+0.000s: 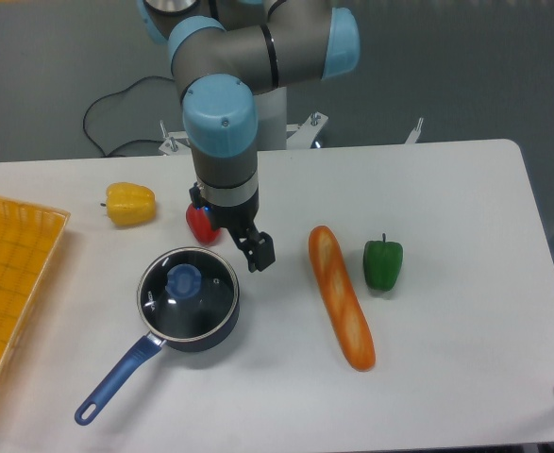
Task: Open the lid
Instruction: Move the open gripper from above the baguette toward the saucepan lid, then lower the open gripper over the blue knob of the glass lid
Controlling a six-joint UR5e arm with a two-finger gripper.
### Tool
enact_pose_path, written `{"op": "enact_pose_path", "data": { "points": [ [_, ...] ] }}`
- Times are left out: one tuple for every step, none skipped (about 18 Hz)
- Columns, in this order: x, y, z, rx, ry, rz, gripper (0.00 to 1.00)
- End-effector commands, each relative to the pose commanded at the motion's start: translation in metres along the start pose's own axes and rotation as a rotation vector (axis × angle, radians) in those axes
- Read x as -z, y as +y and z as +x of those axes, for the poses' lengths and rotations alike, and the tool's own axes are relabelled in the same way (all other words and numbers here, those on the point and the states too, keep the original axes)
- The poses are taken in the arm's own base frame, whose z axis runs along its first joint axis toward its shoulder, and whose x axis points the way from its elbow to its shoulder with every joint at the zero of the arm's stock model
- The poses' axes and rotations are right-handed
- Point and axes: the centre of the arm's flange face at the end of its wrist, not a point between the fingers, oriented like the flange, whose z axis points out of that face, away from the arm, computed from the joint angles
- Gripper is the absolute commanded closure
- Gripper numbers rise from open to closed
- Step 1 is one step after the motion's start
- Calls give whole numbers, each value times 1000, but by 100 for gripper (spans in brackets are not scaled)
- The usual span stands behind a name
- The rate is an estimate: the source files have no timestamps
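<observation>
The hand (259,253) hovered empty just right of the lid (188,293), its opening unclear; next, centre over the knob (184,279).

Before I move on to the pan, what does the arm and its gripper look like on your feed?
The arm is made of grey metallic tube segments with light blue rounded joint caps. The wrist section above the tool is grey with a dark band. The gripper is small, black and two-fingered. A black cable loops on the floor behind the table. I can read no markings at this size.
</observation>
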Motion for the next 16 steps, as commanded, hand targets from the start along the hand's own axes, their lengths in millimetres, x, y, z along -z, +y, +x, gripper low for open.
{"op": "enact_pose_path", "data": {
  "points": [
    [0,0,0,34,1,1,0],
    [-1,-3,3,58,4,2,0],
    [-1,-5,6,71,7,5,0],
    [-1,-6,7,88,7,5,0],
    [-1,-6,8,111,8,6,0],
    [-2,-7,9,144,10,4,0],
    [-2,-7,9,184,10,4,0],
    [-2,-8,11,218,10,4,0],
    [-3,-10,14,240,10,4,0],
    [-5,-14,19,252,14,0,0],
    [-8,-13,22,274,18,-5,0],
    [-8,-13,22,295,18,-3,0],
    [-5,-13,21,321,10,8,0],
    [-4,-14,22,357,6,15,0],
    [-2,-14,23,397,4,16,0],
    [-2,-16,26,417,3,15,0]
  ]
}}
